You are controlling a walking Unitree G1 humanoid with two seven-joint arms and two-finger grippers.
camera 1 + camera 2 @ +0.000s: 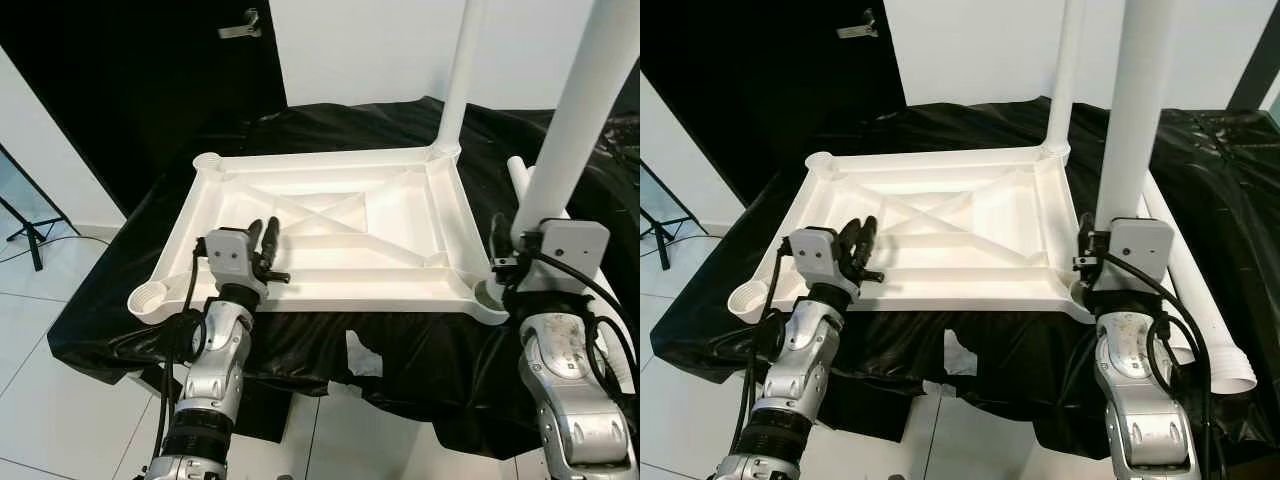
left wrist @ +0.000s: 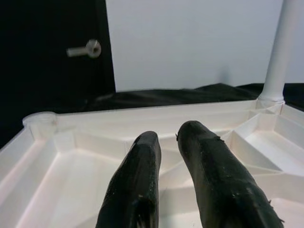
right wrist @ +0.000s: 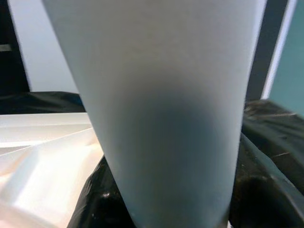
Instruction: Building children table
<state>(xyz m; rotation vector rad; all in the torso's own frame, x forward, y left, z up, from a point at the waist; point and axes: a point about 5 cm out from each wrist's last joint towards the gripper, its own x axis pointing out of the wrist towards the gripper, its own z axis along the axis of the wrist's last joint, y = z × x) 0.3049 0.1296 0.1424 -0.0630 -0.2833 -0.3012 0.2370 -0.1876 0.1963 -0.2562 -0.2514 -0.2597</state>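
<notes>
We see the white tabletop [image 1: 330, 225] lying upside down on a black cloth [image 1: 400, 340], ribs facing up. 1 leg [image 1: 460, 75] stands upright in the far right corner socket. Our right gripper [image 1: 1102, 250] is clamped around a 2nd leg [image 1: 1140, 110], held upright with its foot at the near right corner socket [image 1: 487, 293]. A 3rd leg [image 1: 1200, 300] lies on the cloth to the right. Our left gripper [image 1: 264, 236] rests over the near left part of the tabletop, fingers [image 2: 135, 185] slightly apart, holding nothing. The 2 left sockets are empty.
</notes>
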